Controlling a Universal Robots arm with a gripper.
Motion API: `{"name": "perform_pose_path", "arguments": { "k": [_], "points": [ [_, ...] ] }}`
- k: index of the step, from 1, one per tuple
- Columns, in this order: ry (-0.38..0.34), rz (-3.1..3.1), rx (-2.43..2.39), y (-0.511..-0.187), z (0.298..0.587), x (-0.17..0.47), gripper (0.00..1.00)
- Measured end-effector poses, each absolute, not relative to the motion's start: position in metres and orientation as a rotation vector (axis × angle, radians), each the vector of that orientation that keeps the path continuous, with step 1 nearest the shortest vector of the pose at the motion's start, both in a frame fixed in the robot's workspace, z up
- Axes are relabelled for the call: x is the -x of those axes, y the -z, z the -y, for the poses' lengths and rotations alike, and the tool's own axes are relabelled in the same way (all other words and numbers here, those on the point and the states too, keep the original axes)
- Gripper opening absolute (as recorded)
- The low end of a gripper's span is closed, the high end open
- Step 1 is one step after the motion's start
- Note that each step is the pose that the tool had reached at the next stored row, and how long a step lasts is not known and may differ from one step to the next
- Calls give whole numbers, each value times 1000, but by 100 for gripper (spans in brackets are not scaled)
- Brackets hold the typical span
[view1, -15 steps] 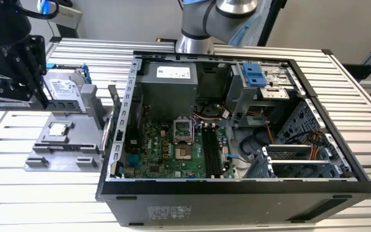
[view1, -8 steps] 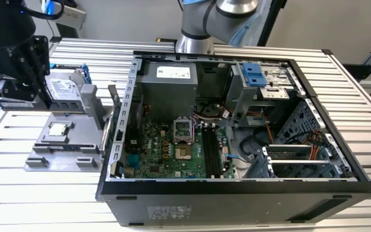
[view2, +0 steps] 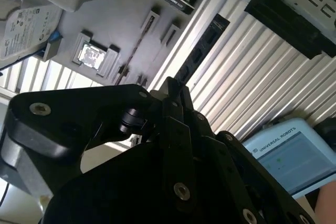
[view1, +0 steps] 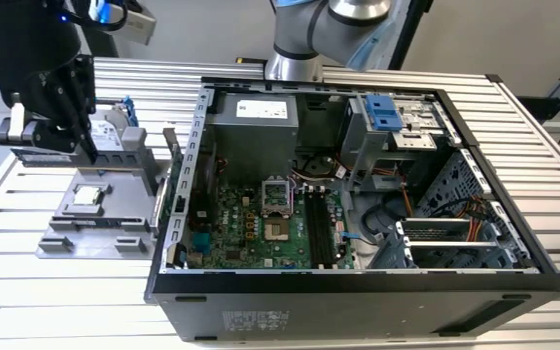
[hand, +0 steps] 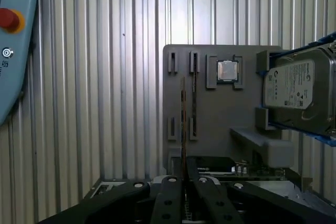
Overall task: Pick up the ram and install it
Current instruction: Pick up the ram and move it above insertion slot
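The ram (hand: 183,124) appears edge-on in the first wrist view as a thin dark stick running out from between my fingers, over the grey parts holder (hand: 220,124). My gripper (hand: 184,182) is shut on it. In the exterior view the gripper (view1: 41,146) hangs at the holder's far-left side, with the ram (view1: 41,156) a dark strip held on edge in its fingertips. In the second wrist view the gripper (view2: 170,90) has its fingers pressed together. The black memory slots (view1: 319,226) lie on the motherboard inside the open computer case (view1: 358,281).
The holder (view1: 95,219) carries a square silver processor (view1: 87,195) and a hard drive (view1: 110,135) in a blue frame. The arm's base (view1: 300,36) stands behind the case. A pale blue teach pendant (hand: 13,51) lies on the slatted metal table.
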State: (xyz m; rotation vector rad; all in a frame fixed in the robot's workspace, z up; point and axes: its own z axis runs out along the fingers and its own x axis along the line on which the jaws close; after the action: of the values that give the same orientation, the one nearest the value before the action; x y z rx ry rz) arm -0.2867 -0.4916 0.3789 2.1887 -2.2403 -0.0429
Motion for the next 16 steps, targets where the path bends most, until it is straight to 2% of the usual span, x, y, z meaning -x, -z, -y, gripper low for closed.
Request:
{"name": "perform_pose_path", "arguments": {
  "k": [16],
  "points": [
    [52, 2235, -2183, -379, 491, 233, 0]
  ]
}}
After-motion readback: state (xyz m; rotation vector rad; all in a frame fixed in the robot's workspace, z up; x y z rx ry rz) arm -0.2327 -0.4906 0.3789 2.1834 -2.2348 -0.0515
